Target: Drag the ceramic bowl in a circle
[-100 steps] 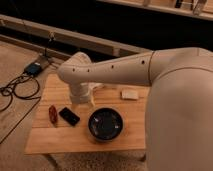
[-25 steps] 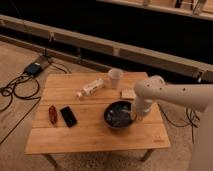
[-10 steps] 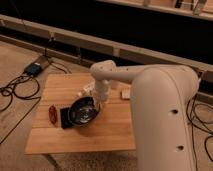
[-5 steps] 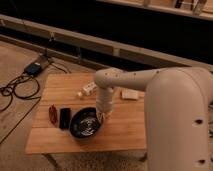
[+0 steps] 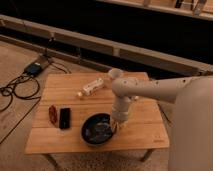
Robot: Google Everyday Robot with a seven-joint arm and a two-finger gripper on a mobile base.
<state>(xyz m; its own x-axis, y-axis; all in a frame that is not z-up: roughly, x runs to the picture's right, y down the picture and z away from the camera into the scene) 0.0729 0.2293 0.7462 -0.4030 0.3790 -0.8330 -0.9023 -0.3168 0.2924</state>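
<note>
We read the gripper as shut on the right rim of the ceramic bowl near the table front edge (pinching the rim lets it slide without lifting), phone and bottle well left of the jaws.

Lighting dim and warm throughout. The wooden table is evenly lit from above; the background falls to near black. Faint pale sheen inside the ceramic bowl. Soft shadow beneath the gripper at the bowl's rim. General blur, no sharp edges.
</note>
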